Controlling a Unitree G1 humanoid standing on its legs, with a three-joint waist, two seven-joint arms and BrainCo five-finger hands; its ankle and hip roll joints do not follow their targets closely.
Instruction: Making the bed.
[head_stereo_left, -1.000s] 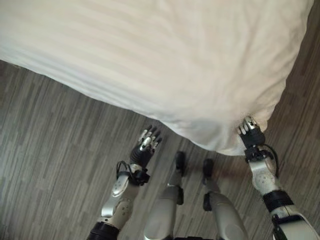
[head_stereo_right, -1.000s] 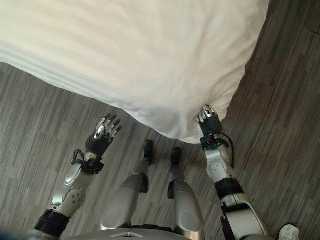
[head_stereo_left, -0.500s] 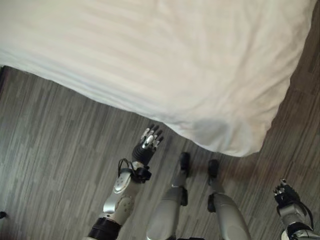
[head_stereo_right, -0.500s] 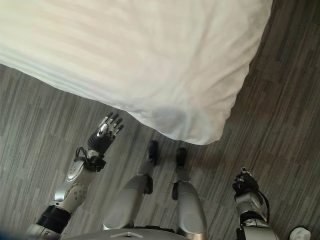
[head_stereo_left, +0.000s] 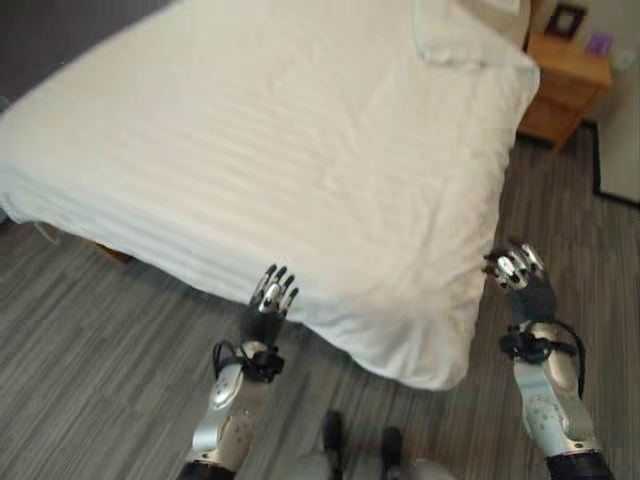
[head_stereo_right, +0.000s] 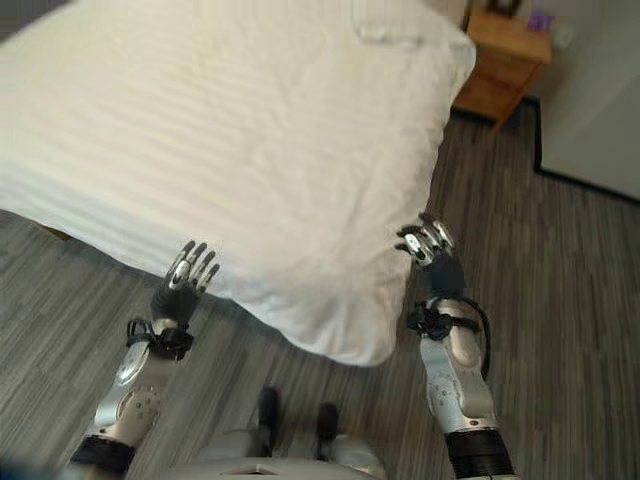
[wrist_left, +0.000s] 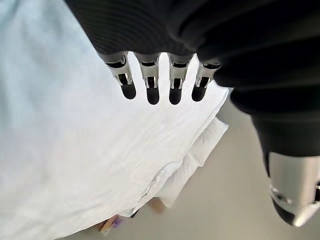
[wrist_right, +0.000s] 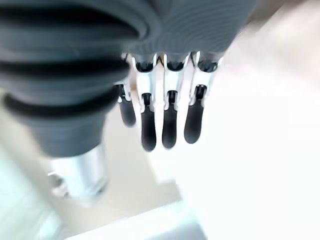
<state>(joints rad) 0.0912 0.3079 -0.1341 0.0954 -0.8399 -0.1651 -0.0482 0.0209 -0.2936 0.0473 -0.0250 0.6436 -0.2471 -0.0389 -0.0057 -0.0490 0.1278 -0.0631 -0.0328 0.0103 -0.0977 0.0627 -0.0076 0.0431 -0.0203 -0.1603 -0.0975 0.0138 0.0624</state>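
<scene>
A: Where's the duvet (head_stereo_left: 300, 150)?

B: Spread flat over the bed, its corner between the 2 hands. The right hand (head_stereo_left: 518, 272) has let go of that corner and risen beside it, fingers half curled, empty.

A: Left hand (head_stereo_left: 270, 297)?

B: Open, at the near edge. Bare floor (head_stereo_left: 90, 350) lies behind both hands; a nightstand (head_stereo_left: 562, 70) stands well beyond the right fingers.

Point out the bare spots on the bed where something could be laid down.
The white striped duvet is bare from its near corner, between the left hand and right hand, up to the white pillow. It is crowded only there, by the wooden nightstand.
</scene>
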